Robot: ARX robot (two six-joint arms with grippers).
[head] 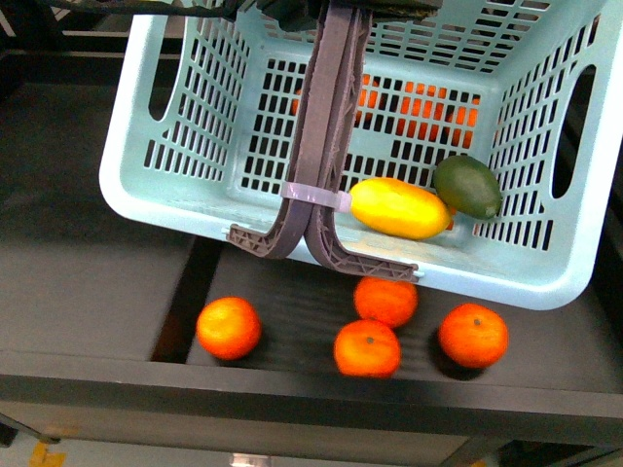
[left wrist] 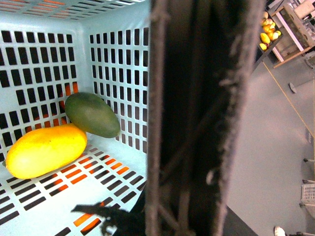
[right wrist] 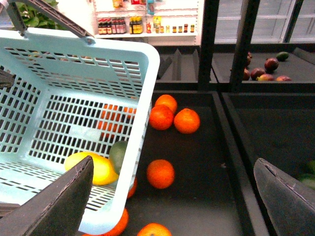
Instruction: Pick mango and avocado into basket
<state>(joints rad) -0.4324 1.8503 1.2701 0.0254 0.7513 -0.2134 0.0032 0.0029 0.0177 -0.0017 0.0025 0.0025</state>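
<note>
The light teal basket (head: 131,185) hangs tilted above the dark shelf. Its two brown-grey handles (head: 329,126) are pulled up together. My left gripper (head: 336,8) is shut on them at the top edge of the front view, mostly cut off. The handles (left wrist: 197,123) run down the middle of the left wrist view. Inside the basket the yellow mango (head: 399,207) lies on the floor with the dark green avocado (head: 467,186) touching it in the corner; both also show as mango (left wrist: 47,150) and avocado (left wrist: 92,114). My right gripper (right wrist: 172,201) is open and empty beside the basket (right wrist: 142,113).
Several oranges (head: 229,328) lie on the black shelf under the basket, behind its front lip (head: 292,389). More oranges (right wrist: 160,173) sit beside the basket's wall. Black uprights (right wrist: 206,44) divide the shelves, and dark red fruits (right wrist: 261,73) lie in the far bin.
</note>
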